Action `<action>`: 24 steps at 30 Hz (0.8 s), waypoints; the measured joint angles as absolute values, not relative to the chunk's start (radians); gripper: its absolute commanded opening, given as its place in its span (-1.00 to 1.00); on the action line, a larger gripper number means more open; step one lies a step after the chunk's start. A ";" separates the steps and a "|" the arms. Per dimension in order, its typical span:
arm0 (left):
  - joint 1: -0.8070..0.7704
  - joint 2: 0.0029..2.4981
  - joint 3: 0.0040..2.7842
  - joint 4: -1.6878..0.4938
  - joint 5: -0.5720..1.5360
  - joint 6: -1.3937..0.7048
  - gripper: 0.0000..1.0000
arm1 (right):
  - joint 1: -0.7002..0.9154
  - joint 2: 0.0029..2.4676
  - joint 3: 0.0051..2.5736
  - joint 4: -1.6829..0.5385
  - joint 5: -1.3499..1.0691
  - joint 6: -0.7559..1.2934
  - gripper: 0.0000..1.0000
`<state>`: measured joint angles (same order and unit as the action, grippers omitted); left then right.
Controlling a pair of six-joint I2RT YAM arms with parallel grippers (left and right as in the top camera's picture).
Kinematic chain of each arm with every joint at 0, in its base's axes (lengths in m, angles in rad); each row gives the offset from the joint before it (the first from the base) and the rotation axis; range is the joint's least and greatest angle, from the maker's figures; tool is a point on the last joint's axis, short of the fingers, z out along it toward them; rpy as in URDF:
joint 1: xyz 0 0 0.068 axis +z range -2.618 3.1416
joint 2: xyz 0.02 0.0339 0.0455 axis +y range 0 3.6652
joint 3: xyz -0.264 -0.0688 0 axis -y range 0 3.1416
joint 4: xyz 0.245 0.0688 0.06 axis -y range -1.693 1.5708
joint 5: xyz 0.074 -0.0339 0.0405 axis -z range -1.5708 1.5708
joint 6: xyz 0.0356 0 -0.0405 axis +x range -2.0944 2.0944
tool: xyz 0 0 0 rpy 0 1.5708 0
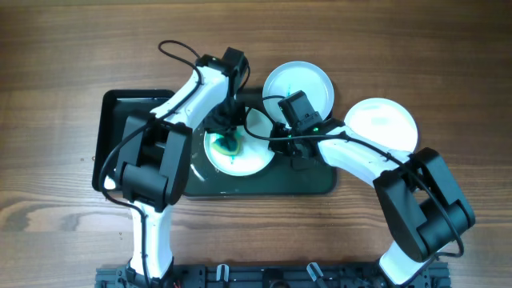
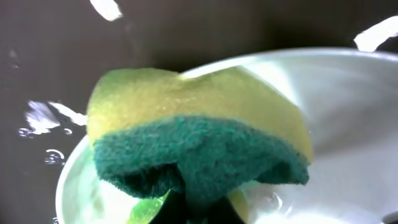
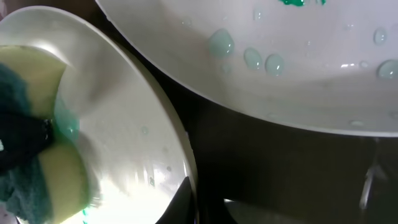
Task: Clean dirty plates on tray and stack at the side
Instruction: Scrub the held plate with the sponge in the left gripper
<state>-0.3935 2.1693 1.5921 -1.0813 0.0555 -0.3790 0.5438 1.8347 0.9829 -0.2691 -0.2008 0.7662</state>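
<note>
The dark tray point(image 1: 114, 114) lies mid-table. A white plate point(image 1: 254, 158) sits on it. My left gripper point(image 1: 226, 133) is shut on a yellow-and-green sponge point(image 1: 229, 146) and presses it on that plate near teal smears. In the left wrist view the sponge point(image 2: 199, 124) fills the frame over the plate point(image 2: 348, 124), with the jaws point(image 2: 199, 214) at the bottom. My right gripper point(image 1: 282, 144) is shut on the plate's right rim. In the right wrist view its fingers point(image 3: 217, 208) straddle the rim of the plate point(image 3: 124, 124).
A second white plate point(image 1: 300, 84) with a teal streak rests over the tray's back edge; in the right wrist view point(image 3: 298, 74) it carries droplets. A white plate point(image 1: 384, 124) lies on the wood table to the right. Both arms cross over the tray.
</note>
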 measured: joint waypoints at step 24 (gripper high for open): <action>-0.383 2.111 1.483 -0.966 0.287 -0.220 -0.92 | 0.537 1.839 0.983 -0.272 -0.209 0.756 -0.91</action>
<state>-0.3828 2.1105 1.4834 -0.9665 0.2874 -0.2203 0.5369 1.8389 0.9829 -0.2722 -0.2092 0.7555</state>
